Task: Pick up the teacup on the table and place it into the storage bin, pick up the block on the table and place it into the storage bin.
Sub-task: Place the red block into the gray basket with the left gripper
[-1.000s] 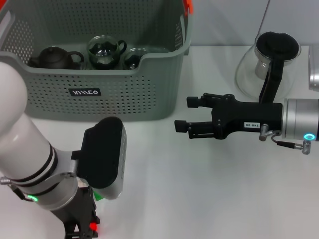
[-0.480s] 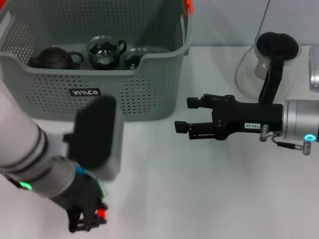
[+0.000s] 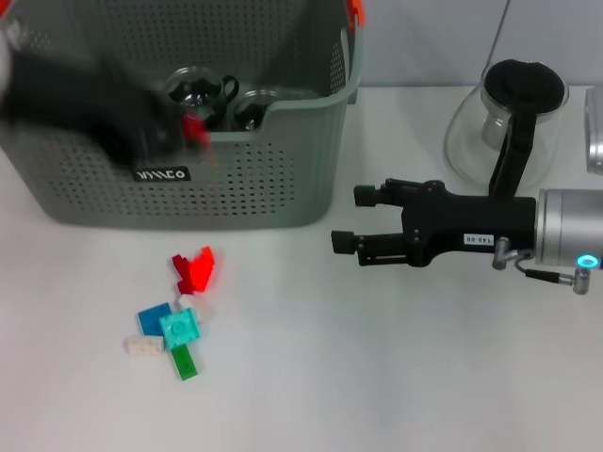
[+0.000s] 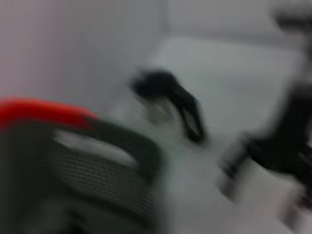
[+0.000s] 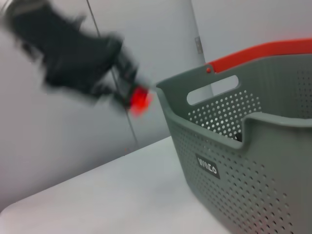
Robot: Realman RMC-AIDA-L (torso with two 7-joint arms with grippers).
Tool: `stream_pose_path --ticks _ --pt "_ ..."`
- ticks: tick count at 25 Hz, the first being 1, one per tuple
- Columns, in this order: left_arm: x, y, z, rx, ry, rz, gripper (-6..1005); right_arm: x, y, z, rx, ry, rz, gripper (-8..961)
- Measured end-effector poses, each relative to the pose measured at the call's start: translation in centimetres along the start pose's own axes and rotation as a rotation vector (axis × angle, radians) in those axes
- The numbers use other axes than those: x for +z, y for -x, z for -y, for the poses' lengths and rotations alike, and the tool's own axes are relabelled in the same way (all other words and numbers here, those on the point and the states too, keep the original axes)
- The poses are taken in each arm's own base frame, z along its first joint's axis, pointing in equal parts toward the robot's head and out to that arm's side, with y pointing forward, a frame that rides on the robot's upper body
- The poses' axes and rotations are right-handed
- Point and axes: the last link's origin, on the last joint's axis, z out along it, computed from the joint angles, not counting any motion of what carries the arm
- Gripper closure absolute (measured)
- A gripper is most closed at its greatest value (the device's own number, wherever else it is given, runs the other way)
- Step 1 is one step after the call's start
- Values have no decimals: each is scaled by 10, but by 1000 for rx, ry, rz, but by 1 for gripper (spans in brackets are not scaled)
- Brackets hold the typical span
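Observation:
The grey-green storage bin (image 3: 236, 188) stands at the back left, with two glass teacups (image 3: 200, 94) inside. My left gripper (image 3: 188, 132), motion-blurred, is at the bin's front rim and shut on a small red block (image 3: 194, 126). The right wrist view shows the same block (image 5: 140, 100) at the gripper's tip, beside the bin (image 5: 243, 165). Loose blocks lie on the table in front of the bin: red (image 3: 194, 271), blue (image 3: 153, 318), teal (image 3: 179, 329), white (image 3: 143, 345) and green (image 3: 185, 363). My right gripper (image 3: 347, 218) is open and empty, hovering right of the bin.
A glass carafe (image 3: 513, 118) with a black handle stands at the back right, behind my right arm. A metal object (image 3: 594, 141) sits at the far right edge. The left wrist view is blurred and shows the bin's orange handle clip (image 4: 39, 111).
My left arm has risen from the table's front left and swung back to the bin with the red block. The pile of blocks it covered now shows. The right arm has not moved.

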Motion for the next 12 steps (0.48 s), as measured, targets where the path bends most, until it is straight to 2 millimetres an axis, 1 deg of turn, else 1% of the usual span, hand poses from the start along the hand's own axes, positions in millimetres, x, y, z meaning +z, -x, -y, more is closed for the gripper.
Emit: stream_pose_path --ticks 2,3,4,5,6,7,10,12 --pt "-11 -7 33 -47 -56 -64 817 0 0 0 -1 1 -3 38" --pt "-10 -10 48 -74 -76 -75 817 0 0 0 -2 2 -4 38" --pt "-9 -11 58 -92 -88 -83 818 0 0 0 -2 1 -4 38" --pt "-4 -12 73 -128 -106 -95 818 0 0 0 -3 1 -4 38" --pt "-1 -13 83 -149 -124 -106 817 0 0 0 -4 0 -5 38" --pt "6 -14 96 -181 -143 -116 815 0 0 0 -4 1 -5 38" --pt "23 -9 116 -242 -200 -120 811 0 0 0 -5 3 -8 38" --pt "30 -7 122 -260 -232 -110 808 0 1 0 -4 3 -8 38"
